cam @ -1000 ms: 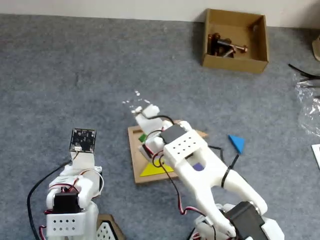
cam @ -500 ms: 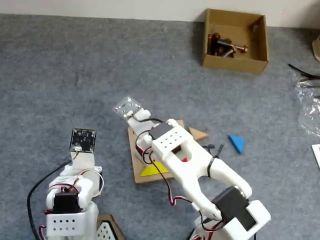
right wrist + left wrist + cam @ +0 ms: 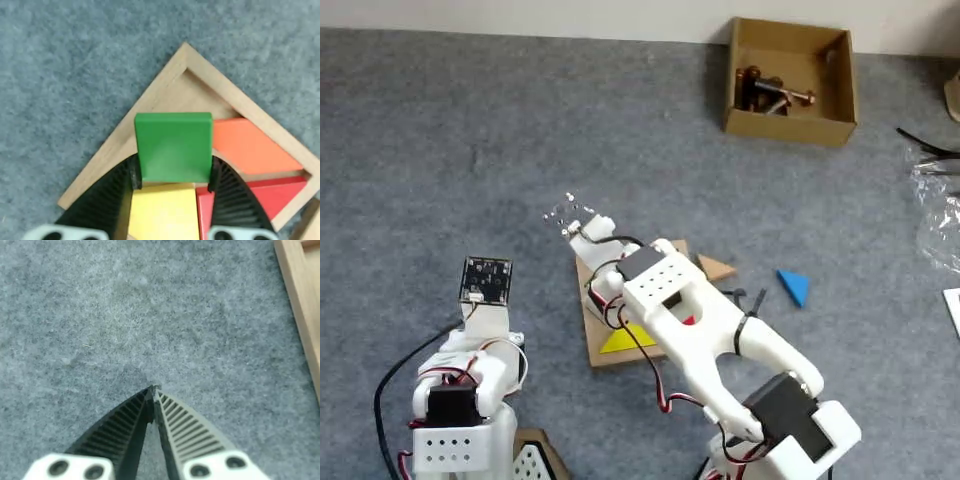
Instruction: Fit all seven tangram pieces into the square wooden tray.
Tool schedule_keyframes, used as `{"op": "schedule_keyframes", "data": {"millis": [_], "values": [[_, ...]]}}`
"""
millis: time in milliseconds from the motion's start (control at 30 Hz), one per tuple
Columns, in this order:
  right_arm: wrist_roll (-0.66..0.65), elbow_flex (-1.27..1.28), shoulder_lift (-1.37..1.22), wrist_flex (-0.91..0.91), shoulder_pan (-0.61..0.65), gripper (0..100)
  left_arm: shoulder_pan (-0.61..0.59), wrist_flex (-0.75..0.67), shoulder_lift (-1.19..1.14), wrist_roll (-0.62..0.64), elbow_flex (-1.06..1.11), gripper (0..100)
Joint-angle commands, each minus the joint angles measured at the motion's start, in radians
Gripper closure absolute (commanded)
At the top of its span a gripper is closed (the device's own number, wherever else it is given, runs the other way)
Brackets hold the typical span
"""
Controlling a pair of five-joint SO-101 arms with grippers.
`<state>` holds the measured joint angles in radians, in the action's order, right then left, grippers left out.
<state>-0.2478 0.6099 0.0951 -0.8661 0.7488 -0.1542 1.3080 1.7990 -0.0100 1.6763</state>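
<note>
Clamping the green square [image 3: 173, 145] by two opposite sides, the fingers of the right gripper [image 3: 173, 172] stand only as far apart as the piece is wide, over a bare corner of the square wooden tray [image 3: 150, 100]. Whether the square rests on the tray floor cannot be told. An orange piece [image 3: 247, 145], a red piece [image 3: 240, 197] and a yellow piece [image 3: 162, 212] lie in the tray just beside it. The fingers of the left gripper [image 3: 152, 390] meet tip to tip on nothing, above bare grey tabletop [image 3: 150, 315] near the tray's rim. In the high view the right arm [image 3: 700, 320] hides most of the tray; a blue triangle [image 3: 793, 286] lies on the tabletop off the tray's right edge.
</note>
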Motion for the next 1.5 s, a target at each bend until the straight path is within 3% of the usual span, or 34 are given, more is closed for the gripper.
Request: {"op": "schedule_keyframes", "data": {"millis": [0, 600, 1467], "values": [[-0.014, 0.027, 0.005, 0.021, 0.018, 85.0, -0.01, 0.005, -0.002, 0.005, 0.021, 99], [-0.014, 0.053, 0.005, 0.012, 0.013, 84.9, -0.01, 0.005, -0.002, 0.005, 0.021, 99], [0.051, 0.093, 0.007, -0.157, -0.067, 84.9, -0.01, 0.005, -0.002, 0.005, 0.021, 99]]}}
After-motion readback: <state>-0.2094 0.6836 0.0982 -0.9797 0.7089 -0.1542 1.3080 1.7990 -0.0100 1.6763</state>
